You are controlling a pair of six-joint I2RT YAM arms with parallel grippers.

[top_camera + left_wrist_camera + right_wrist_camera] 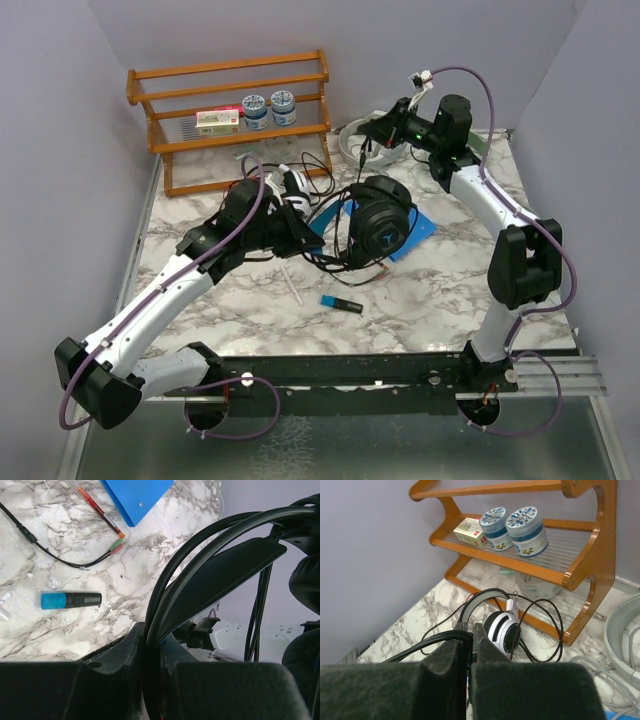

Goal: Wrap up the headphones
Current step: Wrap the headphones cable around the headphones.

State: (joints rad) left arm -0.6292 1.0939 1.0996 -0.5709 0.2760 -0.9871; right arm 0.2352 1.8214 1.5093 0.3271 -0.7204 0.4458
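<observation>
Black headphones (382,222) sit clamped in the left gripper (151,642), a cable (430,641) in the right gripper (468,647), shown by wrist and top views.

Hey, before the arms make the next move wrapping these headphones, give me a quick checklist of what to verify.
1. Left gripper has its jaws shut on the black headphones, at the headband: ok.
2. Right gripper has its jaws shut on a black cable: ok.
3. Which pair that cable belongs to: cannot tell.
4. White-and-black headphones have their cord wrapped: not ok, it lies in loose loops.
5. Coloured plugs lie free on the table, not snagged: ok.
</observation>
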